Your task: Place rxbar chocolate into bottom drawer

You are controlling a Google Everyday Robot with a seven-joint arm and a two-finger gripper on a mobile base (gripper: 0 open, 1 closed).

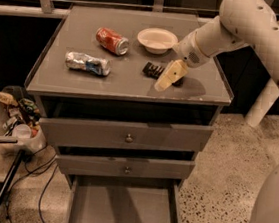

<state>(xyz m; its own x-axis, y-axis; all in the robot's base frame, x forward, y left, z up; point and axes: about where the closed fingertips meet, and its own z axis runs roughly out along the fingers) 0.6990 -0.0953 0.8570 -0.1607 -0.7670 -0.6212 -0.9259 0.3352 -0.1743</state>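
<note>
The rxbar chocolate [153, 70], a small dark flat bar, lies on top of the grey cabinet [127, 89], right of centre. My gripper [166, 76] hangs just above the cabinet top at the bar's right end, covering part of it. The bottom drawer [121, 209] is pulled out below the two knobbed drawers, and its flat grey floor shows nothing in it.
A red soda can [112, 40] and a crushed silver-blue can [87, 63] lie on the left half of the top. A white bowl [157, 39] stands behind the bar. A clear bin of clutter [15, 119] on the floor sits left of the cabinet.
</note>
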